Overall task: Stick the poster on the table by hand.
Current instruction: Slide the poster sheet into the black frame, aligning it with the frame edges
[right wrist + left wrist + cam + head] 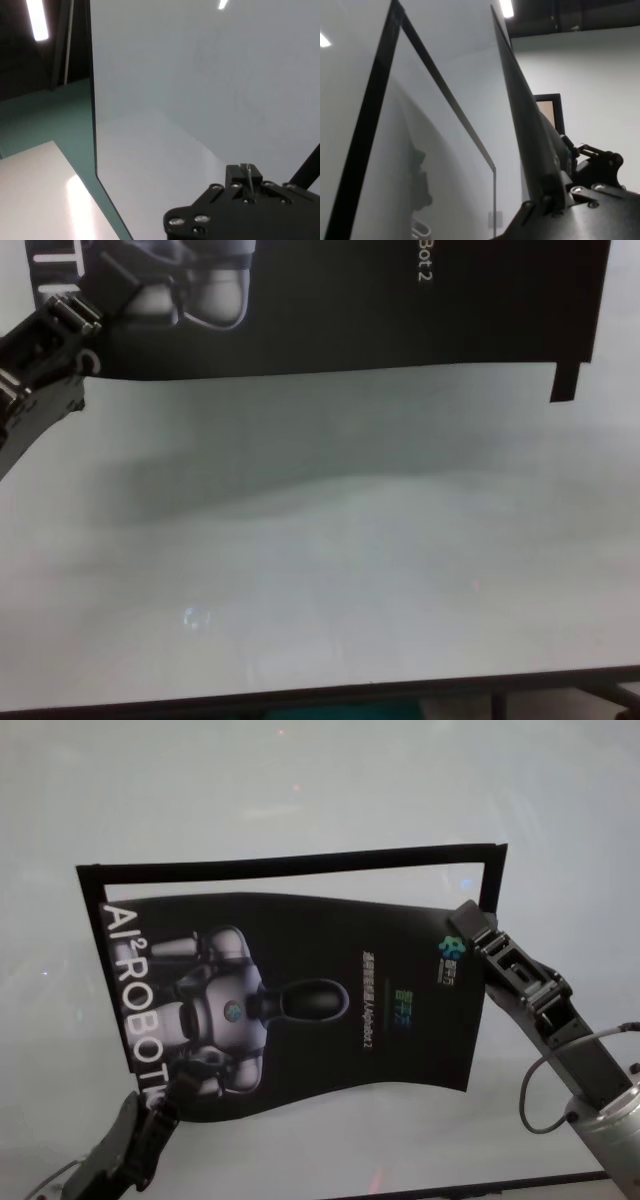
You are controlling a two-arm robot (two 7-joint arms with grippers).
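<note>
The left gripper is sitting at about 7 o'clock in the head view, nearest the robot, with its fingers closed onto the near left corner of the poster; the left wrist view is showing the sheet's edge pinched between the pads. In the chest view the same gripper is appearing at 10 o'clock, touching the poster's lower edge. The poster is hanging above the table, bowed and wavy along its near edge, with the robot picture toward 9 o'clock and the white vertical letters running along the left side. The right gripper is reaching in from 4 o'clock and is clamped on the poster's right edge at about 2 o'clock; the right wrist view is showing a thin sheet edge gripped between its pads. Farther out, narrow black strips are lying on the table, framing the sheet along 12 and 2 o'clock.
</note>
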